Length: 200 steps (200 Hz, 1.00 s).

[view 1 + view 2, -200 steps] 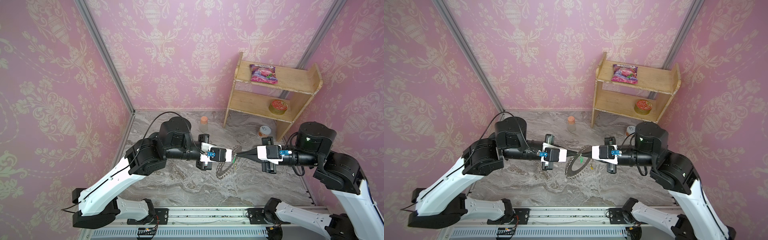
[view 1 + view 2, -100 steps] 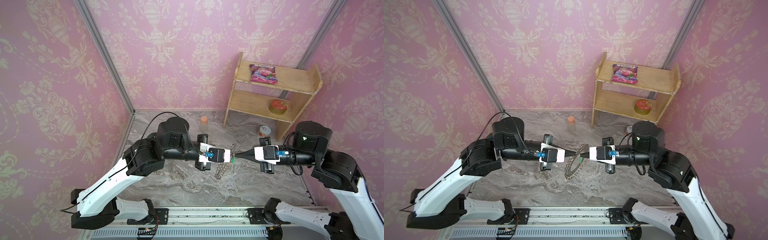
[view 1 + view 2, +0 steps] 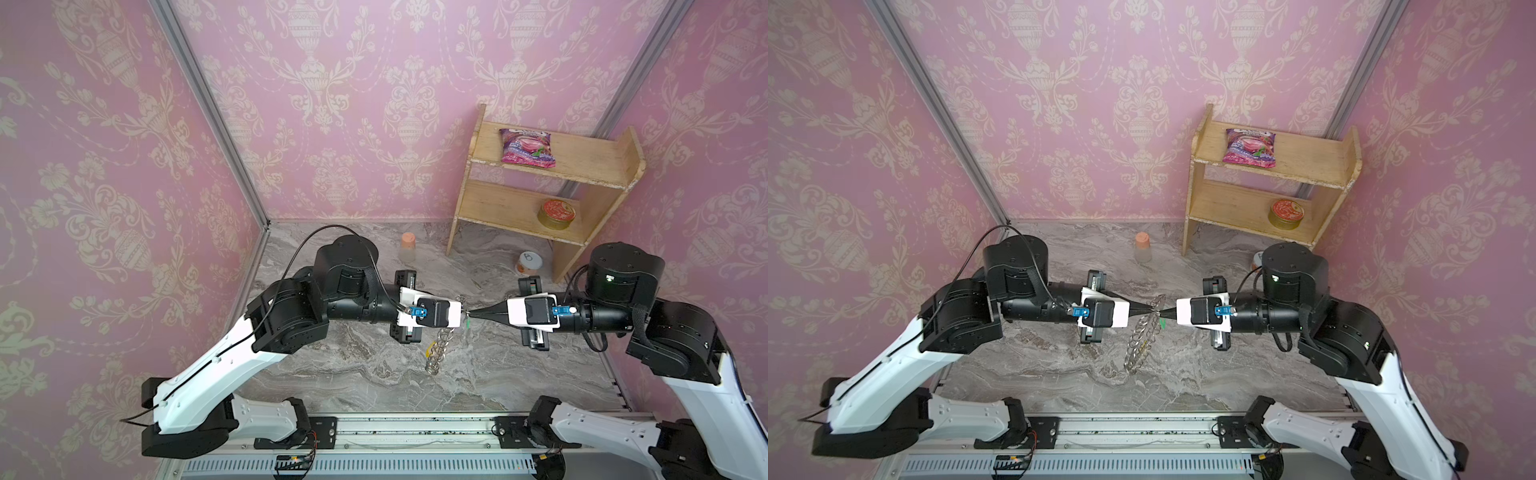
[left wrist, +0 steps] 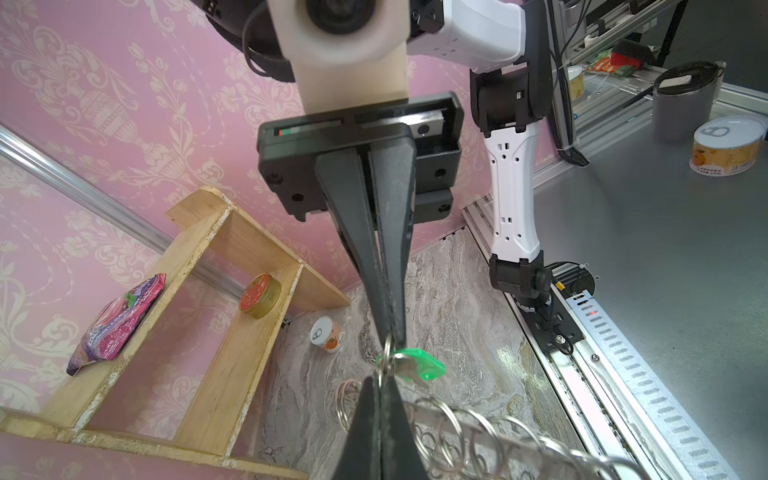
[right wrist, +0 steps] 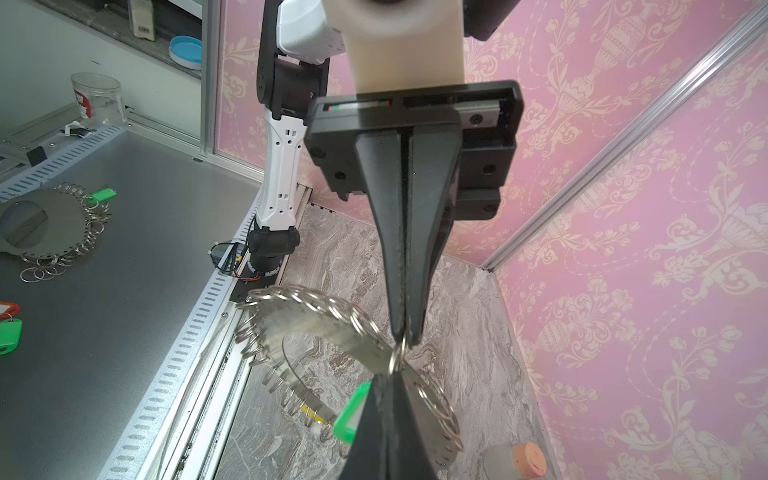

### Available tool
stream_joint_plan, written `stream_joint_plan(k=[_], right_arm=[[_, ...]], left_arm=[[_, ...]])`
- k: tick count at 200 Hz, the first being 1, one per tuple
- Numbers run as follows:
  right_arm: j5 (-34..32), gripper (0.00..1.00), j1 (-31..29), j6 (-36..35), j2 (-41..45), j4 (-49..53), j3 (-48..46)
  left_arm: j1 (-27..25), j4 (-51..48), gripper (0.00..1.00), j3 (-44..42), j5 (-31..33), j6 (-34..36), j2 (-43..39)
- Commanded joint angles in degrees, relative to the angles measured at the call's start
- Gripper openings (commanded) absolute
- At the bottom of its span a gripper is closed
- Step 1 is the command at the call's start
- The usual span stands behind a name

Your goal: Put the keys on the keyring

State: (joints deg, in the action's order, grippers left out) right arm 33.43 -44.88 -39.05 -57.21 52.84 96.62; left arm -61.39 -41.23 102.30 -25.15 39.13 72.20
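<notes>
Marbled grey worktop (image 3: 374,382) runs under both arms. Above its middle the keyring (image 3: 1142,334) hangs edge-on in the air, its fringe of wire rings dangling free. At the keyring's upper rim the two arms meet tip to tip.

The left gripper (image 3: 1152,309) has its fingers pinched fully together on the rim there. The right gripper (image 3: 1163,314) has its fingers pressed together too, apparently on the small metal loop (image 4: 386,353) that carries the green key (image 4: 419,365). The tag dangles just beside the tips. The yellow key (image 5: 310,411) shows lower down among the rings; whether it is threaded on cannot be told.

The step in hand looks like working the green key's loop onto one rim ring. To do it well, the left arm should probably hold the disc steady so the hanging weight does not swing. The right arm should make small twisting moves along the ring's split and let go only once the loop is fully round.

Farther back stand an orange-capped bottle (image 3: 408,247), a small can (image 3: 528,262) and the wooden shelf (image 3: 519,208) against the wall.
</notes>
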Motion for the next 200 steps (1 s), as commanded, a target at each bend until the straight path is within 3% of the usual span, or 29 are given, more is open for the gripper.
stream_joint_plan(k=[1, 200], right_arm=[[0.78, 0.00, -1.10, -0.77, -0.25, 1.39, 1.62], [-5.57, 0.00, -6.20, -3.55, -1.46, 2.84, 2.88]], left_arm=[[-0.01, 2.82, 0.00, 1.41, 0.68, -0.73, -0.80], [-0.01, 2.47, 0.00, 1.45, 1.41, -0.55, -0.92]])
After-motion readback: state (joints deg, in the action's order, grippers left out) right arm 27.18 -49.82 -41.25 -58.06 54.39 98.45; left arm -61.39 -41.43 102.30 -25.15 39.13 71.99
